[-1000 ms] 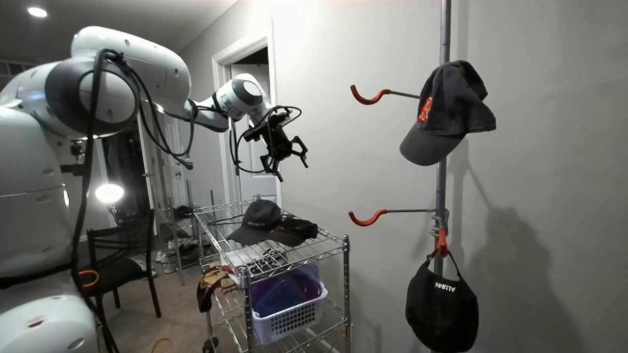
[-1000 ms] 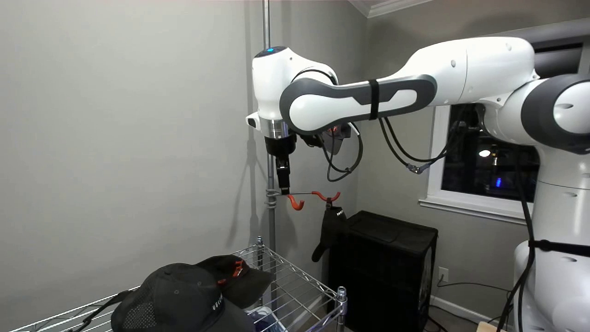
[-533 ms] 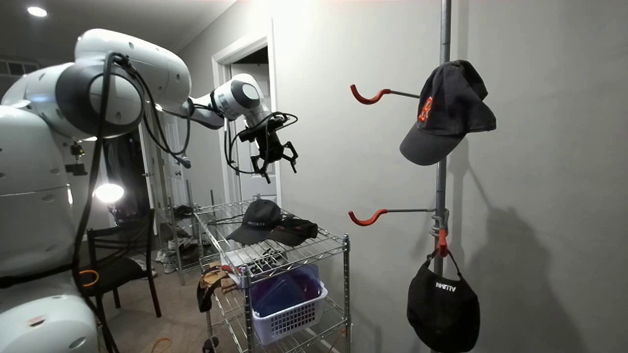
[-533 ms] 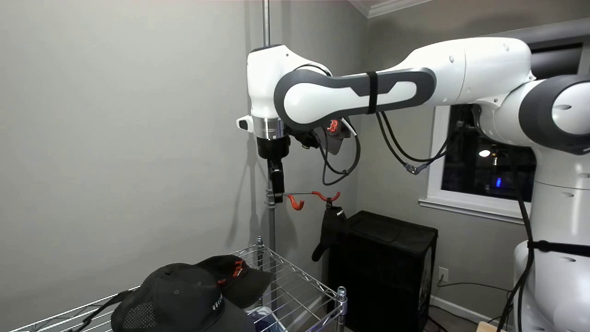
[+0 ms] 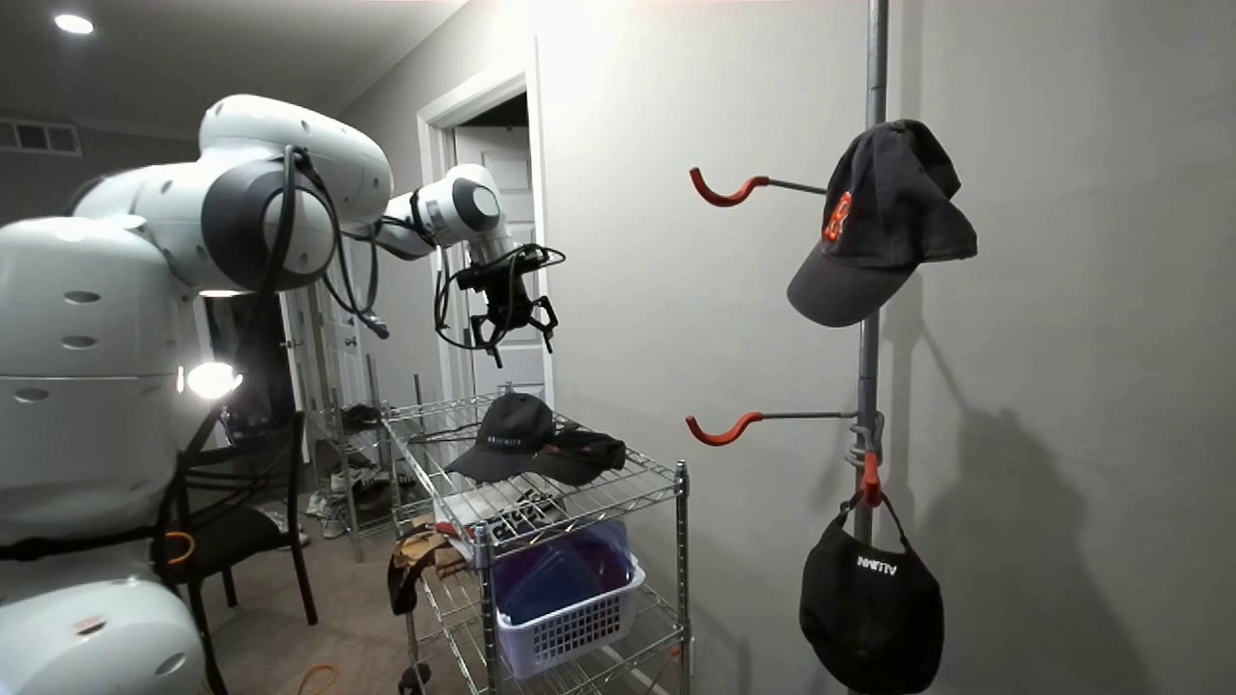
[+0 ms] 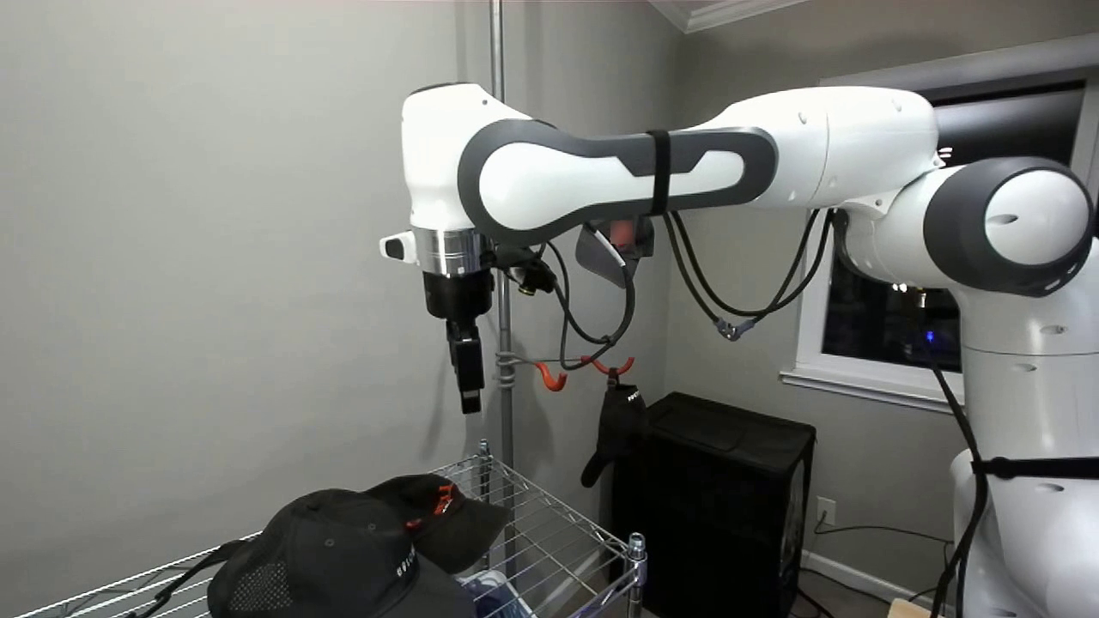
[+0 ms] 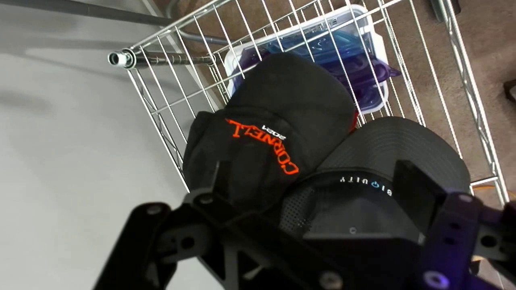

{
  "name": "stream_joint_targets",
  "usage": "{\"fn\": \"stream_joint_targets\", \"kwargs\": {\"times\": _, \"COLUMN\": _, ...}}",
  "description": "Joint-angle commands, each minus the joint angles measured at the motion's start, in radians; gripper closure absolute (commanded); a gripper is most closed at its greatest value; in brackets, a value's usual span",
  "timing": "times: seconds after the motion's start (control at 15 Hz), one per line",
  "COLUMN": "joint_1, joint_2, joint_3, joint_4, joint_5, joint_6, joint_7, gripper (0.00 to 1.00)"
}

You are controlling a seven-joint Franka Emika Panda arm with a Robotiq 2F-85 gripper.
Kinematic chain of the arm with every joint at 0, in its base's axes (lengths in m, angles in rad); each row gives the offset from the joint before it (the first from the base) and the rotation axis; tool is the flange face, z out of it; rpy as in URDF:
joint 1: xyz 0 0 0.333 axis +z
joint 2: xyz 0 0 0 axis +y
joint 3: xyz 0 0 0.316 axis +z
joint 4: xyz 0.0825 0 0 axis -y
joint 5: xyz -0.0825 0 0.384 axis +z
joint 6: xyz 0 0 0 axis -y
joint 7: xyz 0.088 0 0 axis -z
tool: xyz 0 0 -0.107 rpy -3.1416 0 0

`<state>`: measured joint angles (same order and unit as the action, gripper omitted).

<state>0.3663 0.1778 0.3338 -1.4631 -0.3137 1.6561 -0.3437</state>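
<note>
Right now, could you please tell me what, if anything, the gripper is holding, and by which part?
Nothing is held: the gripper hangs open above the CORNELL cap and the mesh-sided cap, touching neither.

The gripper point(image 5: 524, 357) above the silver rack point(image 5: 683, 521) is black; on the rack, a black cap point(image 7: 266, 133) has orange and white lettering, a second black cap point(image 7: 371, 201) white and blue; near the rack, the hooks point(image 5: 716, 440) are red.

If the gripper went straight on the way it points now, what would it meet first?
Probably the Cornell cap or the mesh cap below the open gripper; as depth is unclear, I cannot say which comes first.
</note>
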Motion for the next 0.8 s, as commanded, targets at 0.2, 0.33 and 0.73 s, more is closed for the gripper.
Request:
{"fn": "stream_joint_targets", "kwargs": {"times": 0.2, "joint_1": 0.009, "joint_2": 0.023, "joint_3": -0.003, "joint_4": 0.033, "joint_5": 0.0, "joint_6": -0.011, "joint_7": 0.0, "gripper": 0.0}}
{"fn": "stream_joint_targets", "kwargs": {"times": 0.33, "joint_1": 0.009, "joint_2": 0.023, "joint_3": -0.003, "joint_4": 0.035, "joint_5": 0.0, "joint_6": -0.012, "joint_7": 0.0, "gripper": 0.0}}
{"fn": "stream_joint_targets", "kwargs": {"times": 0.73, "joint_1": 0.009, "joint_2": 0.023, "joint_3": -0.003, "joint_4": 0.036, "joint_5": 0.0, "joint_6": -0.013, "joint_7": 0.0, "gripper": 0.0}}
